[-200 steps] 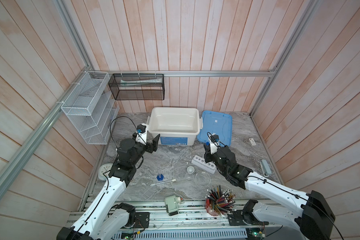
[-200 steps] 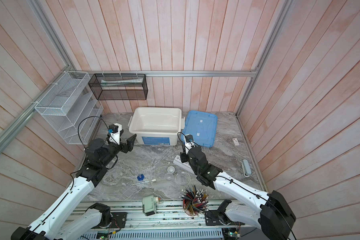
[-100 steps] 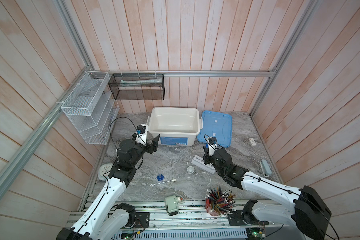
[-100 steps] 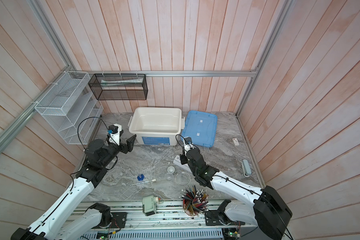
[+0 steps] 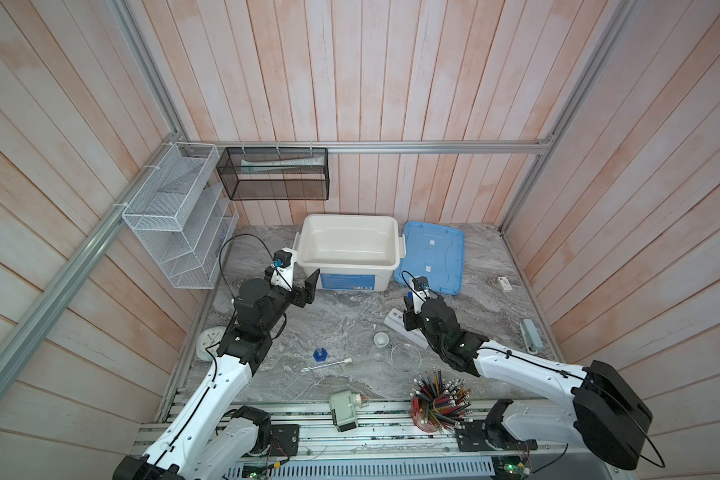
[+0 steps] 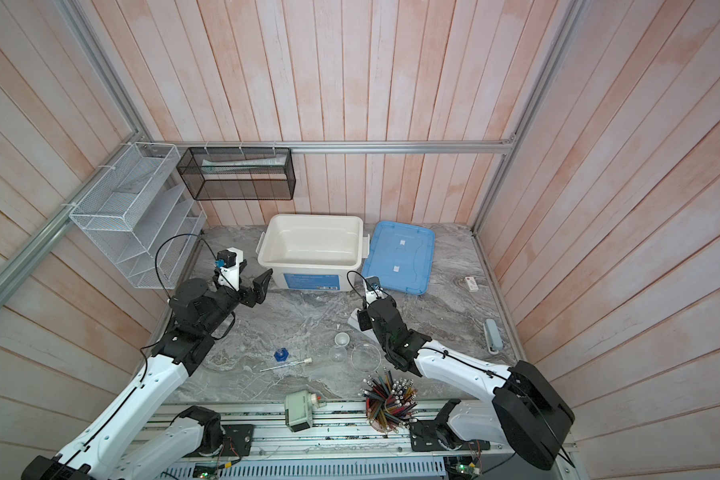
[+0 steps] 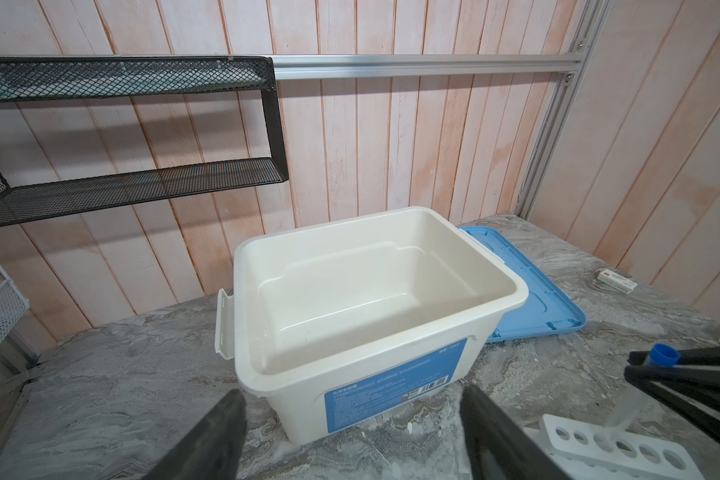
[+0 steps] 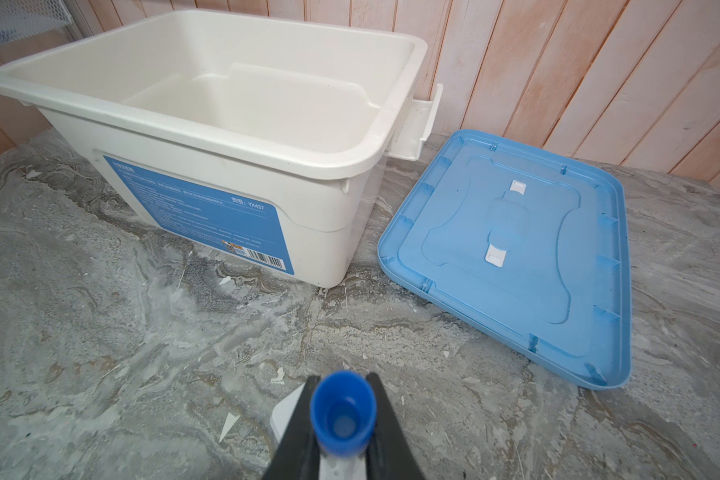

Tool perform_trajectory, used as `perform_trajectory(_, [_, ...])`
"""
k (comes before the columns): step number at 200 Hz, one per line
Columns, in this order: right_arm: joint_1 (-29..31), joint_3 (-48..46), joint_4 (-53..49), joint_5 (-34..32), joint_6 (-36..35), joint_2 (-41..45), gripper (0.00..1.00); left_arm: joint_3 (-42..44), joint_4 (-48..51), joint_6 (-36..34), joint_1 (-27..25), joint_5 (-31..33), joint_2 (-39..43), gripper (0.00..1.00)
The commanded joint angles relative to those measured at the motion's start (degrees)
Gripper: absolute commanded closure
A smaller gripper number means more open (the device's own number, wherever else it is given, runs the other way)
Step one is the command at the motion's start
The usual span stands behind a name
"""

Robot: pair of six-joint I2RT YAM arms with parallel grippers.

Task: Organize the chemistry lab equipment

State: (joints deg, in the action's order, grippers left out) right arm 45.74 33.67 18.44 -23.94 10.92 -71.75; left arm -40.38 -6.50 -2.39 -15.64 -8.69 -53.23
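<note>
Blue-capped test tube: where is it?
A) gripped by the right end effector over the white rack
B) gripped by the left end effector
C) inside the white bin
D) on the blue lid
A: the right end effector pinches the blue-capped test tube above the white rack.

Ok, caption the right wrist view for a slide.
Right gripper holds a blue-capped tube over the white rack, facing the open bin and its blue lid.

Three walls (image 5: 391, 83) of pale pinkish wood planks, framed by aluminium rails (image 5: 433, 147). Grey marbled bench (image 5: 341, 324). On the left wall, white wire shelf unit (image 5: 171, 232); on the back wall, black mesh shelf (image 5: 275, 178). Light even, soft.
</note>
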Motion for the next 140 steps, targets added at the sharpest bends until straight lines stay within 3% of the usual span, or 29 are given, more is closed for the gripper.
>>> perform_trajectory(1, [0.3, -0.5, 1.7, -0.6, 0.2, -1.7, 0.82, 0.7, -1.1, -0.9, 0.4, -0.3, 0.2, 0.18])
perform_trajectory(140, [0.3, -3.6, 7.6, -2.0, 0.9, -5.0, 0.82, 0.8, -1.1, -1.2, 0.4, -0.1, -0.4, 0.18])
